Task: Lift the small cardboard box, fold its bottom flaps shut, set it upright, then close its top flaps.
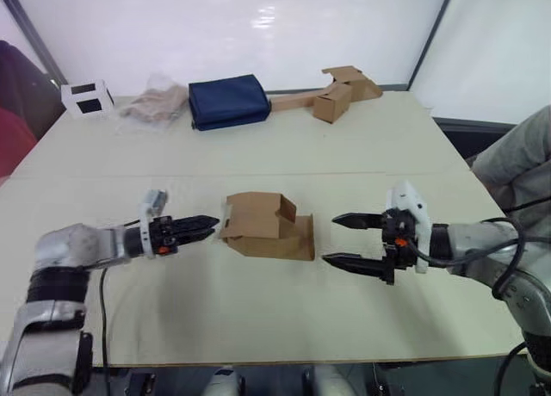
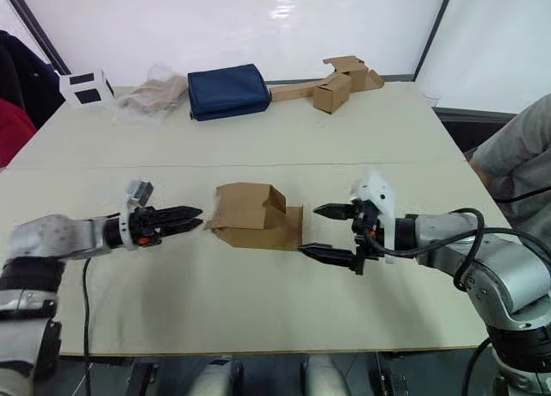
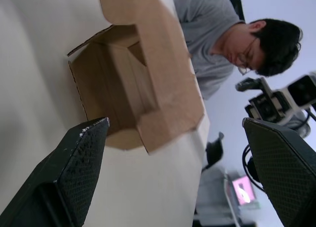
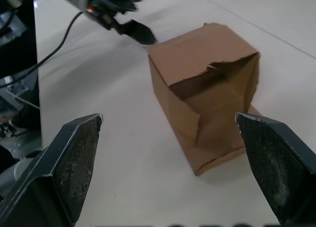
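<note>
The small cardboard box [image 1: 263,225] lies on its side at the middle of the table, touching neither gripper. Both of its ends stand open with the flaps splayed. Looking along the left gripper's fingers, I see into the hollow box [image 3: 148,64]. The end facing my right gripper has a notched flap [image 4: 212,69]; I cannot tell which flaps are the bottom flaps and which the top flaps. My left gripper [image 1: 215,225] is open and empty, its tips just short of the box's left end. My right gripper [image 1: 340,239] is open and empty, a little off the box's right end.
At the table's far side are a white cube with black squares [image 1: 86,96], a crumpled beige wrap [image 1: 155,103], a navy bag [image 1: 228,102] and brown cardboard pieces with a long strip [image 1: 331,93]. A person in grey [image 1: 521,163] sits at the right.
</note>
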Controlling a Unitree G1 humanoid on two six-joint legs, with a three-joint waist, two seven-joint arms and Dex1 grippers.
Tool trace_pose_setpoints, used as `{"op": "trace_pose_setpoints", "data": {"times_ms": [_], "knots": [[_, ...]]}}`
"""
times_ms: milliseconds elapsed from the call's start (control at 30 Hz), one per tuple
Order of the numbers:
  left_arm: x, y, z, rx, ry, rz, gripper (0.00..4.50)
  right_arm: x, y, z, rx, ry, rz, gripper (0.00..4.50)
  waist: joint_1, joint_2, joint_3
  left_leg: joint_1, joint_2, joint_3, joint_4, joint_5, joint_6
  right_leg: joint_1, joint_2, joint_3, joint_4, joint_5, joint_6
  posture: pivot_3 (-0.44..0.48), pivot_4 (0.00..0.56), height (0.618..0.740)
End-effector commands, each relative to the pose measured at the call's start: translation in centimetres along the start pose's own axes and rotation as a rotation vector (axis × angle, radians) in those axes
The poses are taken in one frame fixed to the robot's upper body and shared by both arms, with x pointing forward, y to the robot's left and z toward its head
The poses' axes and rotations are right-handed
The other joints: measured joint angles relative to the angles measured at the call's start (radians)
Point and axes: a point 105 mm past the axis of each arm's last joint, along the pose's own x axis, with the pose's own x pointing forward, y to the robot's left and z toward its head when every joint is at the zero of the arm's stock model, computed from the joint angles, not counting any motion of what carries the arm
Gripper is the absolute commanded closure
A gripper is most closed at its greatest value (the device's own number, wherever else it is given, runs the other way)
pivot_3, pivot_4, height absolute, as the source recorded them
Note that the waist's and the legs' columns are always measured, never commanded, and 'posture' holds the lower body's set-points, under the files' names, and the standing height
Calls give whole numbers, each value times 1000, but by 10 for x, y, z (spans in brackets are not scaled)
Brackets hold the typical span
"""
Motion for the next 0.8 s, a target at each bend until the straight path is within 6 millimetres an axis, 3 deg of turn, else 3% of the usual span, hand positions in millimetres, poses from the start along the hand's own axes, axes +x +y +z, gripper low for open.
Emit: {"op": "trace_pose_setpoints", "data": {"times_ms": [33, 200, 400, 567, 700, 800], "knots": [[16, -3, 9, 27, 47, -51, 53, 1, 20, 10, -60, -4, 23, 3, -1, 0, 0, 0, 0, 0, 0, 0, 0, -1, 0, 0, 0, 0, 0, 0, 150, 740], [37, -3, 18, 63, 96, -92, 53, 3, 36, 11, -72, 4, 4, 3, -1, 0, 0, 0, 0, 0, 0, 0, 0, -1, 1, 0, 2, 0, 0, 0, 150, 740], [56, -2, 22, 107, 133, -108, 53, 1, 40, 10, -53, 7, -37, 3, -1, 0, 0, -1, 0, 0, 0, 0, 0, -1, 1, 0, 2, 0, 0, 0, 150, 740], [78, -12, 27, 134, 137, -167, 53, -8, 43, 2, -34, 39, -85, 3, 5, -1, 0, -2, 0, -1, 1, 0, 0, -1, 0, -1, 2, 0, 0, 0, 150, 740], [77, -15, 28, 114, 124, -197, 1027, -9, 44, -2, -21, 41, -95, 0, -5, -1, 0, -1, -1, -1, 1, 0, 0, -1, 1, 0, 2, 0, 0, 0, 150, 740], [78, -16, 28, 111, 127, -207, 2309, -9, 44, -3, -16, 40, -97, 0, -6, -1, 0, -1, 0, -2, 0, 0, 0, -2, 2, 0, 3, 0, 0, 0, 150, 740]]}}
